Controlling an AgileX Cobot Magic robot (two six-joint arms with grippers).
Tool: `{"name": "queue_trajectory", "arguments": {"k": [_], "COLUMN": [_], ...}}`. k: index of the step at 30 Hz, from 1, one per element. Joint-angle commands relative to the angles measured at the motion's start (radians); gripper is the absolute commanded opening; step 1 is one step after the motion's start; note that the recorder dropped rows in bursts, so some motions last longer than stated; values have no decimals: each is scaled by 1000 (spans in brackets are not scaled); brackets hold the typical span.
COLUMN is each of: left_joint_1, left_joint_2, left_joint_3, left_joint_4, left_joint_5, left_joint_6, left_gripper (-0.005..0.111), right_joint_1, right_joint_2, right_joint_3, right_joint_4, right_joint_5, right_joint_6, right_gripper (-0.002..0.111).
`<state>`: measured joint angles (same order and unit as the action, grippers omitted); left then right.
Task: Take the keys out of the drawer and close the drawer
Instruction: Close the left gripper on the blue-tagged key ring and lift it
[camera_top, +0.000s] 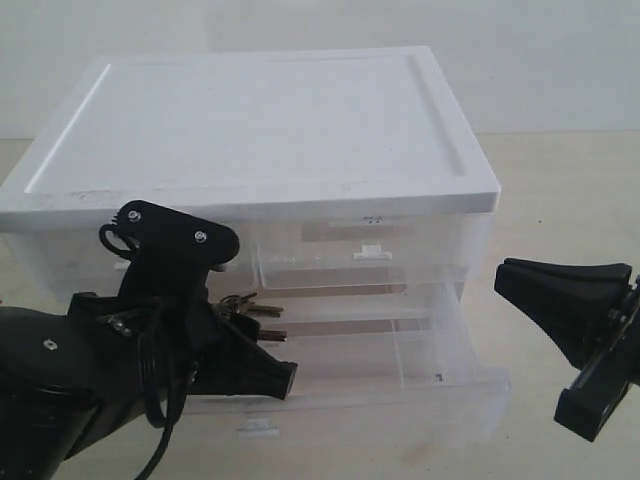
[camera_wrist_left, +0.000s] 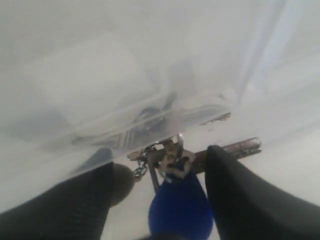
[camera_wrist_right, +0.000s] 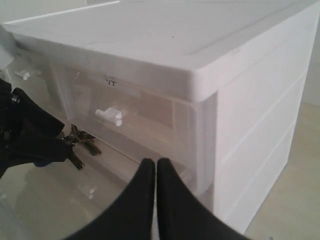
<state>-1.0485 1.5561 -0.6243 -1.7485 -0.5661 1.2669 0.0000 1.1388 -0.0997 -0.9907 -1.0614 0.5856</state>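
The keys (camera_top: 247, 305) lie on the floor of the pulled-out lower drawer (camera_top: 400, 395), toward the back, near the middle of its width. My left gripper (camera_top: 262, 362) is inside the drawer, right at them. In the left wrist view this gripper (camera_wrist_left: 161, 160) is open, with the blue fob (camera_wrist_left: 181, 207) between its fingers and close to one of them. The metal keys (camera_wrist_left: 172, 159) lie just past the tips, and the dark round tag (camera_wrist_left: 122, 182) sits by the other finger. My right gripper (camera_top: 508, 277) hovers shut to the right of the drawer and holds nothing (camera_wrist_right: 156, 165).
The white drawer cabinet (camera_top: 270, 120) fills the table's back. Its clear upper drawer (camera_top: 372, 252) is pushed in. The open drawer's front wall has a small white handle (camera_top: 258, 430). Beige table surface (camera_top: 560, 200) lies to the cabinet's right.
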Motion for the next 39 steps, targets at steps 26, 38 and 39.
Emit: {"name": "queue_trajectory", "arguments": {"k": [26, 38, 39], "left_joint_1": [-8, -10, -10], "left_joint_2": [-200, -291, -313], "left_joint_3": [20, 13, 14], "left_joint_4": [4, 4, 4], "left_joint_5": [88, 94, 94], "left_joint_6": [275, 380, 391], "left_gripper": [4, 4, 4], "right_joint_1": [-2, -2, -2], "right_joint_2": [0, 0, 0], "right_joint_3": [-7, -7, -7], "right_joint_4": [5, 17, 17], "right_joint_5": [-3, 9, 9], "right_joint_6": [8, 8, 6], "right_gripper": [0, 0, 0]}}
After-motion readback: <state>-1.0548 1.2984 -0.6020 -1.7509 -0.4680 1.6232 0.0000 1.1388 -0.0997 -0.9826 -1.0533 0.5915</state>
